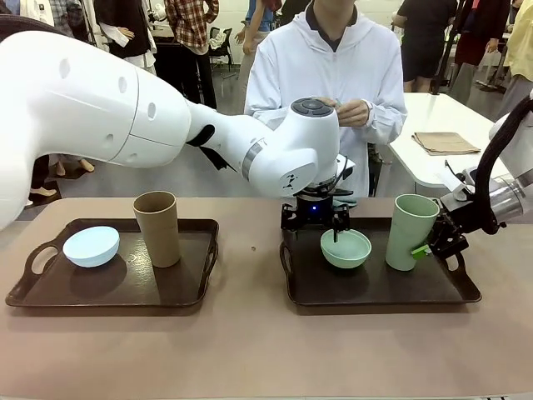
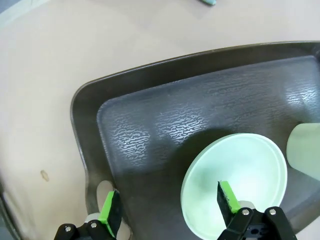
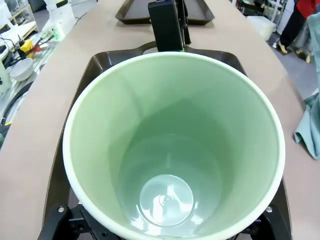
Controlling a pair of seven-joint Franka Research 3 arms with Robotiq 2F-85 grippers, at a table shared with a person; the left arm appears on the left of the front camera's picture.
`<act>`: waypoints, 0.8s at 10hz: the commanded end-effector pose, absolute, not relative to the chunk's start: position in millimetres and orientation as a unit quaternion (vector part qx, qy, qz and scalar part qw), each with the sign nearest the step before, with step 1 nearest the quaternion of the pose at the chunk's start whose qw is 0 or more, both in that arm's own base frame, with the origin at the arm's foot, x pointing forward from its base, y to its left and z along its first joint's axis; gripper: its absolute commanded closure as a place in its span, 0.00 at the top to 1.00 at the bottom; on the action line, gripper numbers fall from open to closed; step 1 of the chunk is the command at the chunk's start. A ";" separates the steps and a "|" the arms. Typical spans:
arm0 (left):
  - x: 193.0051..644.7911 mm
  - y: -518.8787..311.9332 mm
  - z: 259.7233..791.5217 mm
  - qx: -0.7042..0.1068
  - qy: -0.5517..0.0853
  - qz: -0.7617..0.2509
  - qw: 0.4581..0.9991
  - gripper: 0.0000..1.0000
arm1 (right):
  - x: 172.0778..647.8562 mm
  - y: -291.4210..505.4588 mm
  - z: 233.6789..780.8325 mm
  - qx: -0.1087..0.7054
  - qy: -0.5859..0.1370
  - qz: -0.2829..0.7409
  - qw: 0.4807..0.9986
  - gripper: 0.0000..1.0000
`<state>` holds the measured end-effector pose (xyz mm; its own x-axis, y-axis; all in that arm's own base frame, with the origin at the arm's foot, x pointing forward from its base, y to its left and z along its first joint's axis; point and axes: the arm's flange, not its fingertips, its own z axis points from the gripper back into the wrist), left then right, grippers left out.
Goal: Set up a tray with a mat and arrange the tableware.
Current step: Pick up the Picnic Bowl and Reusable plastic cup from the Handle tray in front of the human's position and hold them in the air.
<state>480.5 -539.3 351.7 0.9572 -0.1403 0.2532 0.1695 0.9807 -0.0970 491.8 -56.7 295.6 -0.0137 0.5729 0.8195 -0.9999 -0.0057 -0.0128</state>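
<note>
The mint green bowl [image 1: 346, 248] sits on the right dark tray [image 1: 375, 292]. My left gripper [image 1: 316, 223] hangs just above the bowl's near-left rim. In the left wrist view this gripper [image 2: 168, 205] is open, one pad over the bowl [image 2: 235, 185] and the other over the tray's edge [image 2: 80, 130]. The pale green cup [image 1: 410, 231] stands upright on the same tray, and my right gripper [image 1: 429, 247] holds its lower side. The right wrist view looks straight into this cup [image 3: 170, 150]. On the left tray [image 1: 25, 292] are the pale blue bowl [image 1: 91, 246] and the tan-brown cup [image 1: 157, 227].
A person in a white hoodie [image 1: 325, 67] stands at the far side with hands together at the chest. The tray floor [image 2: 200, 105] is dark and textured. A folded brown sheet [image 1: 445, 142] lies on a white table at back right. Bare tabletop [image 1: 250, 350] runs between and before the trays.
</note>
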 end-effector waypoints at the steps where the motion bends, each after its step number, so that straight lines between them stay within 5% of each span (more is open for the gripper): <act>1: 485.0 -545.2 351.3 -0.080 -0.128 -0.095 0.984 1.00 | 486.3 -51.4 296.8 0.314 -0.325 0.622 0.639 1.00; 2: 484.9 -546.0 350.2 -0.082 -0.124 -0.099 0.984 0.44 | 486.4 -52.8 296.3 0.324 -0.320 0.626 0.633 1.00; 3: 484.3 -546.8 350.6 -0.081 -0.121 -0.096 0.985 0.42 | 485.6 -53.4 296.4 0.327 -0.314 0.634 0.627 0.40; 4: 484.3 -546.3 351.4 -0.077 -0.115 -0.090 0.986 0.00 | 485.7 -52.8 295.9 0.329 -0.312 0.636 0.624 0.40; 5: 484.6 -546.4 350.3 -0.076 -0.110 -0.087 0.987 0.00 | 485.9 -53.4 295.8 0.329 -0.312 0.637 0.624 0.00; 6: 484.2 -546.6 350.3 -0.075 -0.107 -0.086 0.988 0.00 | 486.1 -54.6 295.9 0.327 -0.311 0.633 0.629 0.36; 7: 483.6 -546.5 351.0 -0.073 -0.105 -0.083 0.988 0.18 | 486.0 -55.7 295.6 0.328 -0.311 0.633 0.629 0.00; 8: 484.2 -546.2 351.5 -0.072 -0.104 -0.080 0.989 0.08 | 486.7 -56.2 295.5 0.328 -0.312 0.631 0.630 0.00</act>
